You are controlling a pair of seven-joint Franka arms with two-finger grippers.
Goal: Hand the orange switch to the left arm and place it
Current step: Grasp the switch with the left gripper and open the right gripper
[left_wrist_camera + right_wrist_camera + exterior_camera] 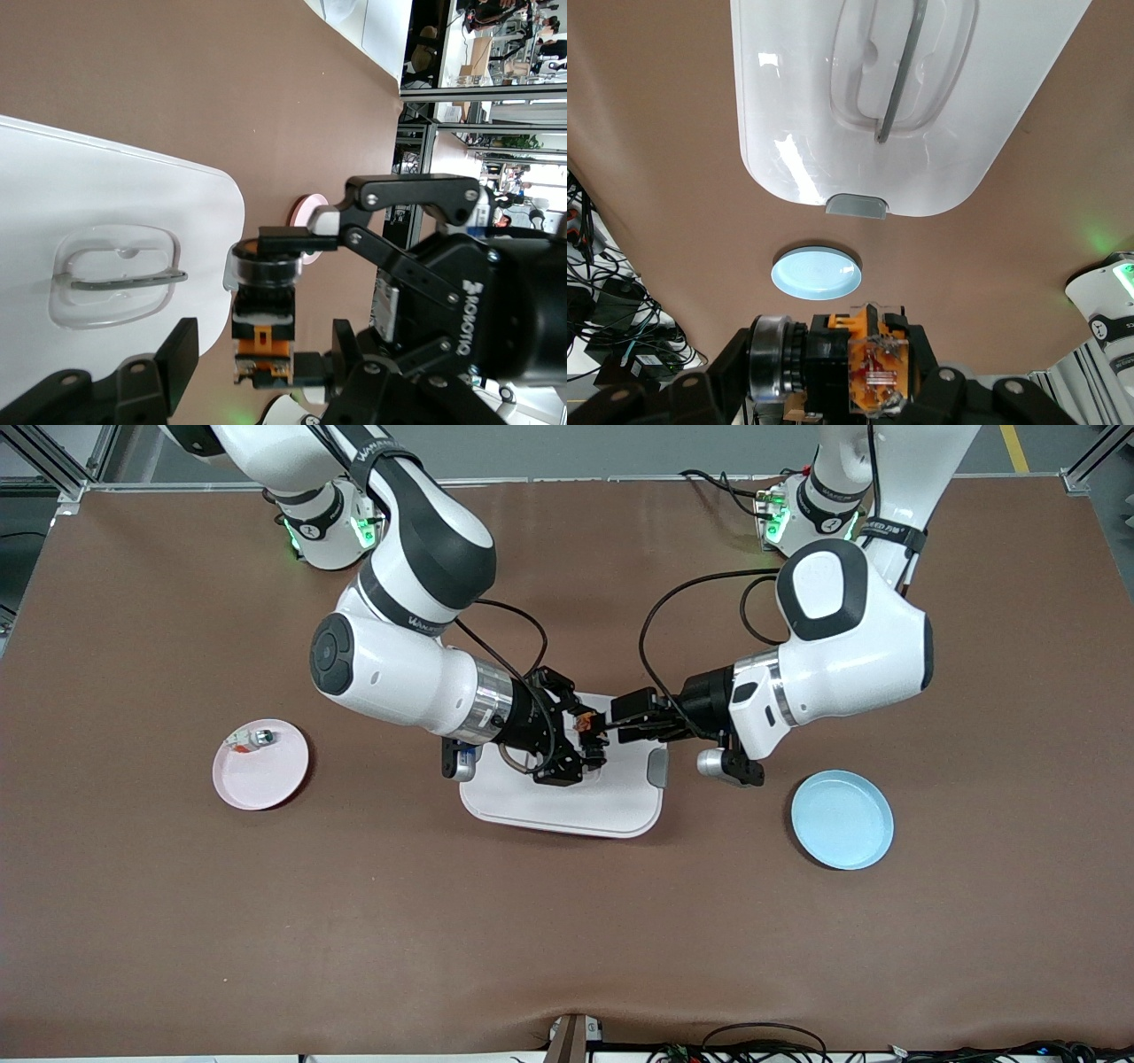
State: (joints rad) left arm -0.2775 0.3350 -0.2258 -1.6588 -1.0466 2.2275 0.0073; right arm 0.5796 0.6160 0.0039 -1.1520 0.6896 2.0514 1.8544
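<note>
The orange switch (585, 724) hangs in the air over the white box (567, 802), at the box's edge nearest the robots' bases. My right gripper (582, 742) is shut on it, and the right wrist view shows the switch (850, 359) clamped between that gripper's fingers. My left gripper (613, 727) has come in from the left arm's end of the table. Its fingers (182, 354) stand on either side of the switch's (263, 305) orange end. A gap shows on each side, so the left gripper (263, 359) is open around the switch without touching it.
A pink plate (266, 775) with a small silver-and-white part (252, 738) lies toward the right arm's end of the table. A light blue plate (842, 819) lies toward the left arm's end. The box lid has a clear recessed handle (115, 279) and grey clasps (656, 768).
</note>
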